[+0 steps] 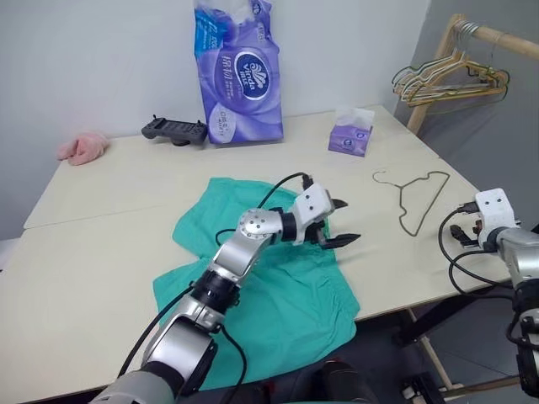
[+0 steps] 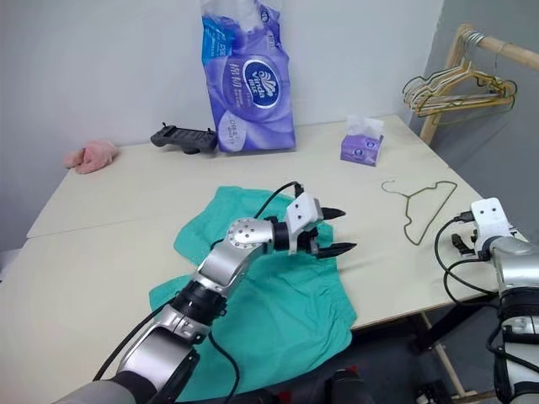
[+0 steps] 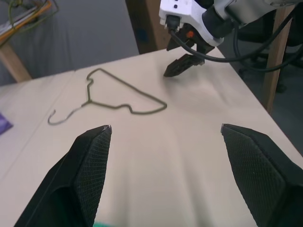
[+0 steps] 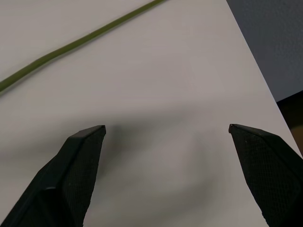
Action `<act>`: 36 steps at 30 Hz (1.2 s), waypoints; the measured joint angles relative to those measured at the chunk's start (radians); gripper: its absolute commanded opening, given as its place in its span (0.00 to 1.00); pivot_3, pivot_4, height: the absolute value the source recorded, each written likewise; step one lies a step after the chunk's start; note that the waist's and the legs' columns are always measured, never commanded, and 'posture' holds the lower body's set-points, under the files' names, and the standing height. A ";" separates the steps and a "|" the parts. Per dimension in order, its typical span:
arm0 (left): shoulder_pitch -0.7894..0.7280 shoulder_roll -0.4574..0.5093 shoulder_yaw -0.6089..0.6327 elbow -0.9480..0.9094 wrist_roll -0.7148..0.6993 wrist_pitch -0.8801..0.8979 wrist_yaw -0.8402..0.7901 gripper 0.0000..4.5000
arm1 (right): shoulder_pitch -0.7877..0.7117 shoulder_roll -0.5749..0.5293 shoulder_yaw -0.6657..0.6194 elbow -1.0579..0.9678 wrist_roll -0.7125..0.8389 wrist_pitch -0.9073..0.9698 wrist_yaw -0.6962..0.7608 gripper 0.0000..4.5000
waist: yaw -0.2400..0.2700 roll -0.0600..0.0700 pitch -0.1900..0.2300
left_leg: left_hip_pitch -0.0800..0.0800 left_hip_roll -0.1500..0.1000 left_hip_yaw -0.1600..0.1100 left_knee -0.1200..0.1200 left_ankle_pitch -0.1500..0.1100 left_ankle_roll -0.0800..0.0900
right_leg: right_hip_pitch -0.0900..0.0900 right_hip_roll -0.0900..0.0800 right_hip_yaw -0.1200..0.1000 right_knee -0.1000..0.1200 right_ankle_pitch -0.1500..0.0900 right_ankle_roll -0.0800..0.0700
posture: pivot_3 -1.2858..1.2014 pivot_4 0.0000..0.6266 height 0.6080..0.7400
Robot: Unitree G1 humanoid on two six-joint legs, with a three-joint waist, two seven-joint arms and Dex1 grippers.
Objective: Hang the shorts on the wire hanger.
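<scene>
The teal-green shorts (image 1: 282, 295) lie spread flat on the cream table (image 1: 126, 194), near its front edge. My left gripper (image 1: 350, 220) hovers over the right side of the shorts, pointing right toward the wire hanger, open and holding nothing. The thin dark wire hanger (image 1: 429, 206) lies flat on the table right of the shorts, hook toward the far side; it also shows in the left wrist view (image 3: 147, 112). My right gripper (image 3: 182, 66) is at the table's right edge just past the hanger, open and empty, with a stretch of the hanger's wire (image 4: 71, 46) ahead of its fingers.
A purple toilet-paper pack (image 1: 238, 71), a black controller (image 1: 174, 130) and a purple tissue box (image 1: 350, 135) stand along the back of the table. A pink fuzzy cloth (image 1: 82, 147) lies at the far left. A bunch of hangers (image 1: 450, 80) hangs on a wooden rack beyond the right edge.
</scene>
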 measured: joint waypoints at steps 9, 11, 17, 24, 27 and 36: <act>0.045 0.037 0.058 -0.079 -0.005 0.062 0.027 0.88 | -0.074 0.079 -0.013 -0.078 0.006 -0.026 -0.014 0.99 | 0.002 0.001 -0.001 | 0.000 0.000 0.000 0.000 0.000 0.000 | 0.000 -0.001 0.001 0.000 0.001 0.001 | 0.50 0.03 1.00; 0.051 0.037 0.061 -0.084 -0.012 0.078 0.028 0.88 | -0.062 0.127 -0.010 -0.180 0.016 0.022 -0.010 0.99 | 0.004 0.001 -0.001 | 0.000 0.000 0.000 0.000 0.000 0.000 | 0.000 -0.004 0.001 0.000 0.001 0.001 | 0.50 0.04 1.00; 0.073 0.048 0.073 -0.134 -0.057 0.093 -0.003 0.88 | 0.008 0.225 -0.001 -0.419 0.051 0.221 -0.014 0.99 | 0.027 0.001 -0.001 | 0.000 -0.001 -0.001 0.001 0.000 0.000 | 0.000 -0.006 -0.001 0.000 0.002 -0.001 | 0.50 0.05 1.00; 0.082 0.068 0.085 -0.133 -0.058 0.096 -0.019 0.88 | 0.028 0.228 0.031 -0.469 0.037 0.309 -0.012 0.99 | 0.029 0.001 -0.001 | 0.004 -0.001 0.000 0.001 -0.001 0.001 | 0.000 -0.006 0.000 0.000 0.001 0.002 | 0.50 0.05 1.00; 0.082 0.066 0.085 -0.131 -0.058 0.096 -0.019 0.88 | 0.026 0.247 0.031 -0.420 0.036 0.307 -0.019 0.99 | 0.029 0.001 -0.001 | 0.004 -0.001 0.000 0.001 -0.001 0.001 | 0.000 -0.006 0.000 0.000 0.001 0.002 | 0.50 0.05 1.00; 0.081 0.067 0.085 -0.132 -0.057 0.103 -0.018 0.88 | -0.063 0.299 -0.020 -0.234 0.053 0.308 -0.051 0.99 | 0.026 0.001 -0.001 | 0.005 -0.001 0.000 0.001 -0.001 0.002 | 0.001 -0.006 0.000 0.000 0.001 0.002 | 0.51 0.07 1.00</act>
